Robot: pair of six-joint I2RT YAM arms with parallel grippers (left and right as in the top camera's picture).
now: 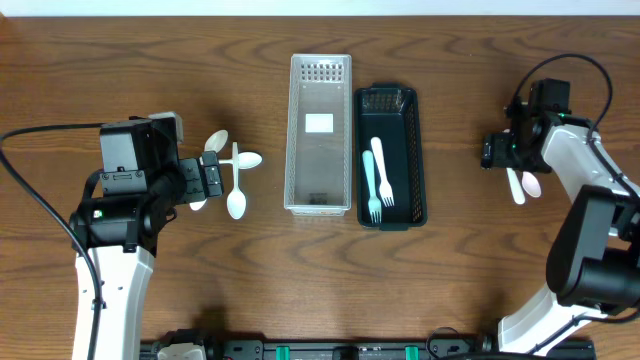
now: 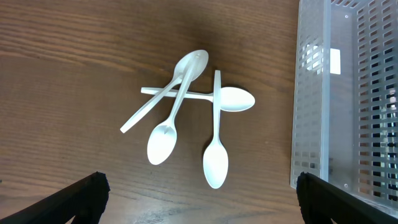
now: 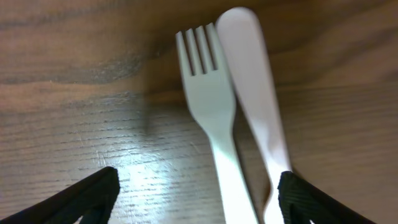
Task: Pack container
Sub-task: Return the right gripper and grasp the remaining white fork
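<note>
Several white plastic spoons [image 2: 186,112] lie crossed in a pile on the wood table, left of the clear slotted container [image 1: 320,60]. My left gripper [image 2: 199,199] is open and empty, just short of the spoons, which also show in the overhead view [image 1: 237,185]. My right gripper [image 3: 199,196] is open, low over a white fork [image 3: 214,112] and a pale pink utensil with a rounded end [image 3: 255,93] lying side by side. Both handles run between its fingers; the pink one is close to the right finger. The black container [image 1: 413,160] holds a light blue fork [image 1: 372,195] and a white fork [image 1: 382,170].
The clear container's slotted wall [image 2: 323,106] stands right of the spoon pile. The black container sits against the clear one's right side. Bare wood lies between the black container and my right gripper [image 1: 503,158]. Cables trail from both arms.
</note>
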